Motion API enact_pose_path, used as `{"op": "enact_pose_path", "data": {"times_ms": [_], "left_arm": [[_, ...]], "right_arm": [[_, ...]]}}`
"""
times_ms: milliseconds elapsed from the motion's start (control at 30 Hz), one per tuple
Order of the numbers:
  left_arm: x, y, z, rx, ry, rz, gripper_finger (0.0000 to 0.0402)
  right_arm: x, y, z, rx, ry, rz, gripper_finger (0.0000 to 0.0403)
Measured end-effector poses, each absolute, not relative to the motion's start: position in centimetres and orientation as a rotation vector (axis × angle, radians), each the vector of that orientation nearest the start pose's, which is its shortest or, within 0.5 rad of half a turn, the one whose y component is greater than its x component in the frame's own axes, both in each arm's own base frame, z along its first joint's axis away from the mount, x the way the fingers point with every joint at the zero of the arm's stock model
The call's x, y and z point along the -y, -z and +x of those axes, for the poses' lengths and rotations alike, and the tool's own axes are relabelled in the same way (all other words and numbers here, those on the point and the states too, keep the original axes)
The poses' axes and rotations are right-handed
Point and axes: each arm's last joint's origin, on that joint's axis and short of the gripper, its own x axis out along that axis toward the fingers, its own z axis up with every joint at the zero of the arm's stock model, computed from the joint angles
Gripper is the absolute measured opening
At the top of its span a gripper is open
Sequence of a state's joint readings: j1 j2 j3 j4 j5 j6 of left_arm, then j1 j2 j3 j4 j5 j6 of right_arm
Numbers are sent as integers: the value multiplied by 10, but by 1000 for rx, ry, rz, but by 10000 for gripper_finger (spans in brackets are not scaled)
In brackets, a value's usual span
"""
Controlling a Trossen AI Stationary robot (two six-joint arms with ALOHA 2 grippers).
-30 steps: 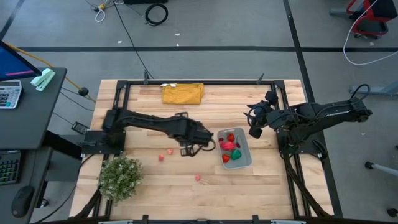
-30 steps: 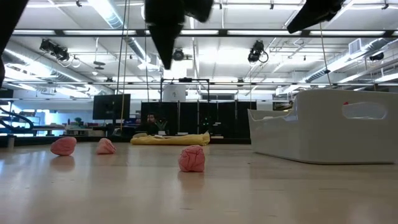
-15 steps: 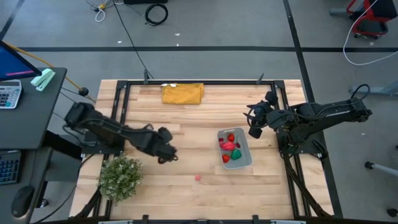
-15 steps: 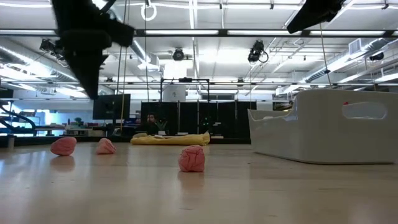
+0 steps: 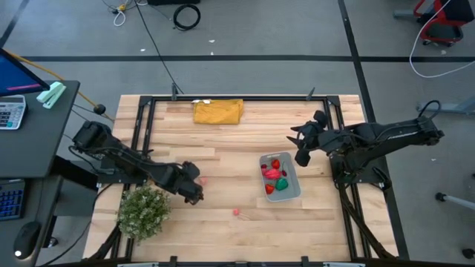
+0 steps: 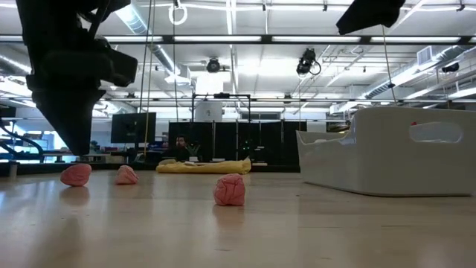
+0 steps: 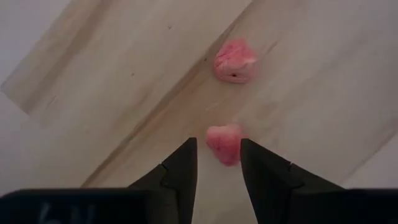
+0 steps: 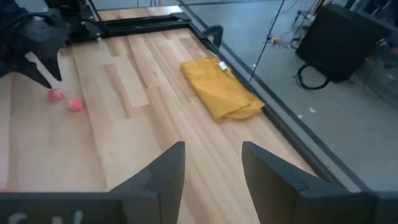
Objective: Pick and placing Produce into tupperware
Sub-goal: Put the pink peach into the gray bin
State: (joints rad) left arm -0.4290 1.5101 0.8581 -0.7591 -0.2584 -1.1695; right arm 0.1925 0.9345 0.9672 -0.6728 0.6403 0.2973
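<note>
Two pink pieces [image 7: 225, 144] lie on the bench [image 5: 223, 141] at about 9 o'clock from the tupperware [image 5: 280, 177]. The left gripper [image 7: 217, 163] is held released, the nearer piece between its fingers; the right gripper [image 8: 211, 163] is parked unclenched, empty. Judged light, small, apt to roll; best pinched across the middle.

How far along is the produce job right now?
Done: several red and green pieces lie in the tupperware. In hand: the left gripper, fingers open, hangs over a pink piece, not gripped yet. Left: three pink pieces on the table. The right gripper waits, open, beside the tupperware.
</note>
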Motion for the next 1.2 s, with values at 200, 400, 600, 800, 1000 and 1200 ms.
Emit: {"op": "enact_pose_path", "data": {"times_ms": [200,400,600,800,1000,1200], "left_arm": [[107,-173,236,-1136,-546,-546,121],[112,-170,232,-1142,-524,-530,119],[109,-155,220,-1172,-582,-537,109],[108,-146,217,-1156,-562,-539,100],[107,-143,216,-1150,-555,-524,90],[107,-143,216,-1150,-549,-515,81]], "right_arm": [[-21,-323,198,-524,499,15,168],[-29,-315,238,-454,459,-54,168],[-34,-294,262,-491,444,-4,168],[-36,-286,273,-477,463,54,168],[-38,-286,291,-371,419,120,168],[-41,-271,305,-407,362,107,168]]}}
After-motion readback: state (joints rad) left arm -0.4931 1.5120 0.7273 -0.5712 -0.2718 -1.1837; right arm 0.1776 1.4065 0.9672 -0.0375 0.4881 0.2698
